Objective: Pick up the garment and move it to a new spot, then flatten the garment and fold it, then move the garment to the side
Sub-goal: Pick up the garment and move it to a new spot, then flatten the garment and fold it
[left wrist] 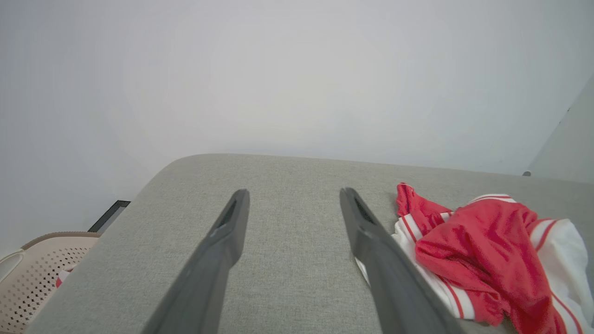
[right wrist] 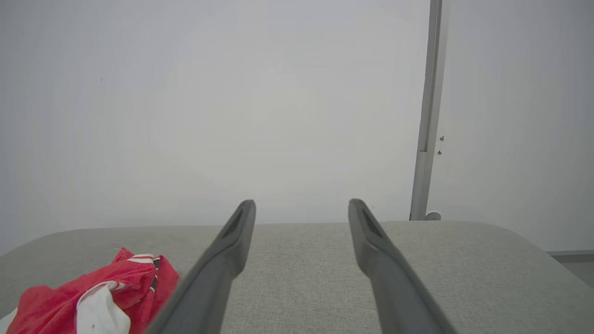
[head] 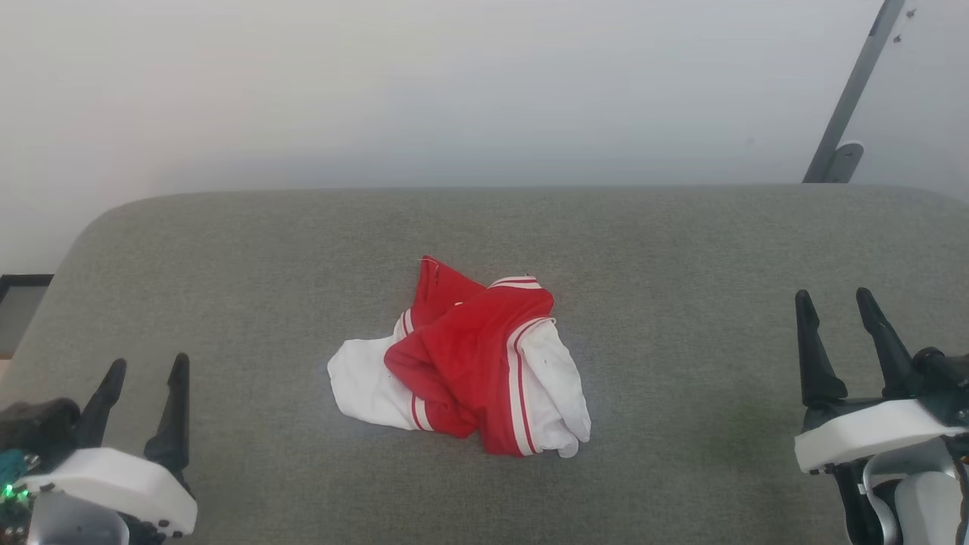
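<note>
Two grippers, both empty, fingers spread wide.

Head view: left gripper (head: 149, 362) sits low left and right gripper (head: 833, 295) low right, both well apart from the garment (head: 462, 363). It is a red-and-white jersey T-shirt, crumpled in a heap mid grey padded surface (head: 227, 250). Step in hand, my read: the first pickup, not yet begun. Next move calls for an arm reaching inward and down to pinch a raised fold.

Left wrist view: parted fingers over bare padding, garment to that view's right, partly behind one finger. Beige perforated basket (left wrist: 28, 273) at lower left, off the surface edge. A scrap of red-and-white cloth (left wrist: 60, 279) shows inside; other contents hidden.

Right wrist view: fingers apart, nothing between them. Garment at lower left, grey post (right wrist: 429, 116) upper right.
</note>
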